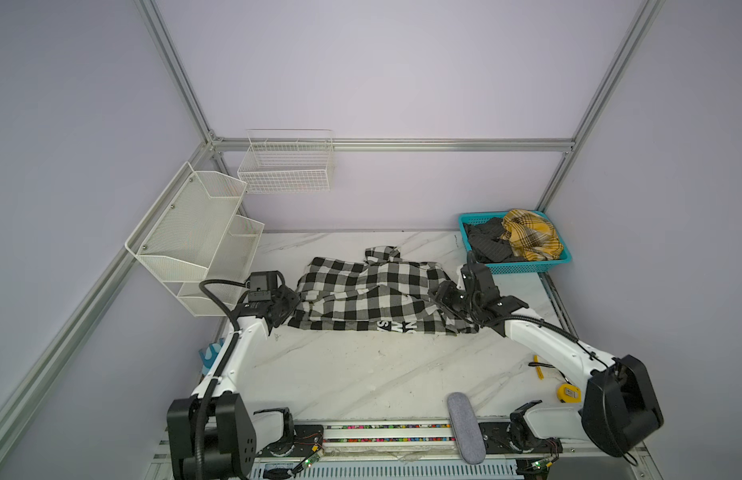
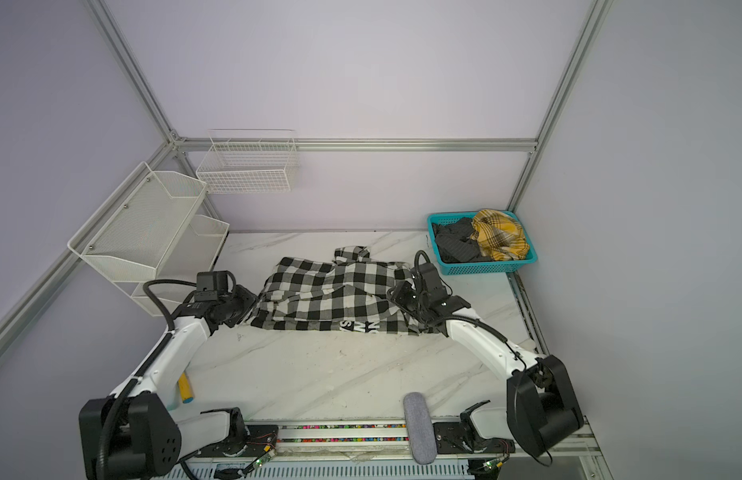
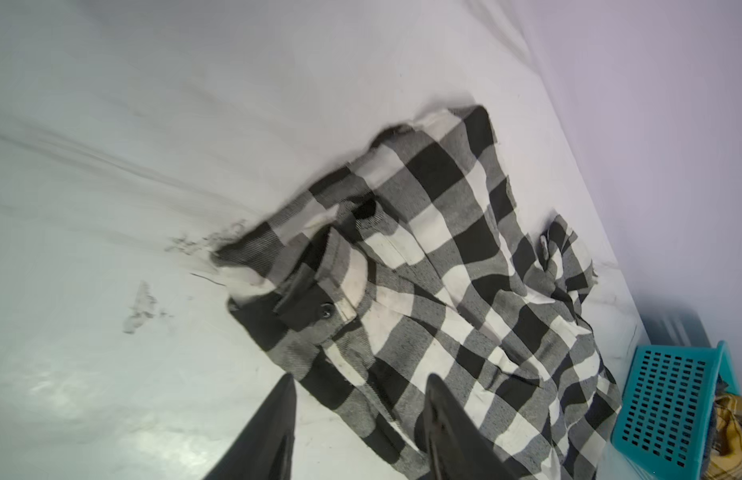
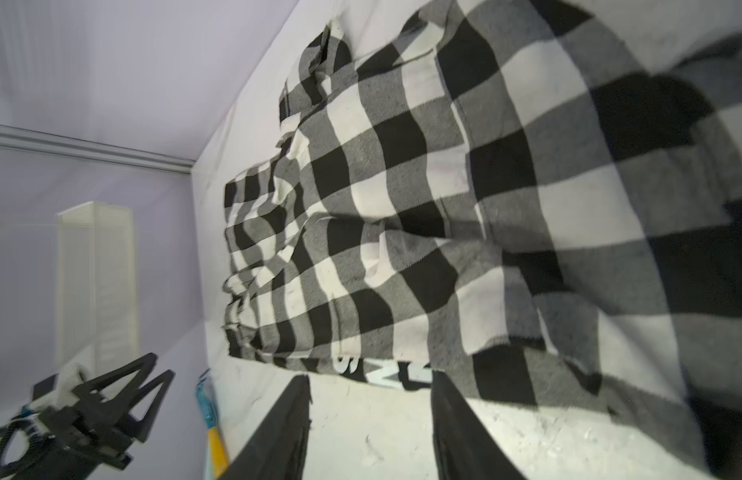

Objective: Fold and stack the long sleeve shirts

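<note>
Jaws stand parted on the left gripper and the right gripper, clamping nothing. We see them at the left and right edges of the checked shirt, which lies spread on the marble table, lettered hem nearest the arm bases. Yellow plaid shirt and dark grey shirt sit crumpled in the teal basket.

A: Where is the bench bare?
B: Across the near half, in front of the checked shirt, which covers the far middle.
A: What blocks the sides?
B: A teal basket in the far right corner, a white mesh rack against the left wall, a grey pad on the near edge.
</note>
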{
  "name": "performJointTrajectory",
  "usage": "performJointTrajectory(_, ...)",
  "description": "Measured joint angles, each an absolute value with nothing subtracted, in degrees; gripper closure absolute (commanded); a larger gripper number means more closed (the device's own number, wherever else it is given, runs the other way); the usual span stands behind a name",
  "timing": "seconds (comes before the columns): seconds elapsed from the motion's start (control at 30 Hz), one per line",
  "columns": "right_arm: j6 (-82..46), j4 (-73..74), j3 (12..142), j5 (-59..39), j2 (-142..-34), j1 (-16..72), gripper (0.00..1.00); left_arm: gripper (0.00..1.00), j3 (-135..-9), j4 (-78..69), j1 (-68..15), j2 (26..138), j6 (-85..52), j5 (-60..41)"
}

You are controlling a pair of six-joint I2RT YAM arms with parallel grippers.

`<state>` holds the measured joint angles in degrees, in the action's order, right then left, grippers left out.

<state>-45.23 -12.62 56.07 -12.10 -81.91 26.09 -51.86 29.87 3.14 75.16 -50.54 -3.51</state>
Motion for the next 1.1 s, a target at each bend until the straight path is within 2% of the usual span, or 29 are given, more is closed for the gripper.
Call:
performJointTrajectory(0.2, -36.4, -19.0, 69.2, -9.3, -100.9, 26.7, 0.69, 0.79, -54.3, 27.3, -0.6, 95.1, -51.3, -7.8)
performJointTrajectory(0.4, -32.2, -20.7, 71.6, -5.6, -107.3, 30.0, 0.71, 0.85, -57.6, 25.7, -0.4, 99.3, -51.9, -8.4)
performJointTrajectory(0.57, -31.1, -18.5, 65.5, -3.5, -106.9, 34.0, 0.73, 0.91, -53.6, 26.6, -0.4, 95.5, -52.7, -5.8)
performJointTrajectory(0.8, -33.0, -14.2, 52.5, -3.8, -96.7, 37.8, 0.73, 0.92, -36.4, 32.8, -0.1, 75.2, -54.1, -3.9)
performJointTrajectory(0.9, -33.8, -15.6, 49.1, -5.0, -93.2, 38.3, 0.72, 0.89, -32.3, 37.7, -0.1, 66.5, -55.0, -3.3)
performJointTrajectory(0.97, -34.0, -18.1, 48.6, -5.5, -91.9, 38.3, 0.7, 0.83, -32.2, 40.2, 0.0, 63.7, -54.9, -2.7)
performJointTrajectory(1.0, -33.9, -19.8, 49.1, -5.7, -91.6, 38.3, 0.67, 0.78, -32.4, 40.7, 0.0, 63.4, -54.8, -2.7)
performJointTrajectory(1.03, -34.0, -21.9, 49.9, -5.9, -91.3, 38.3, 0.61, 0.69, -32.9, 41.8, 0.0, 63.6, -54.4, -2.7)
performJointTrajectory(1.1, -34.1, -26.6, 53.4, -5.8, -91.1, 38.2, 0.47, 0.54, -35.5, 44.4, 0.0, 65.4, -53.5, -3.3)
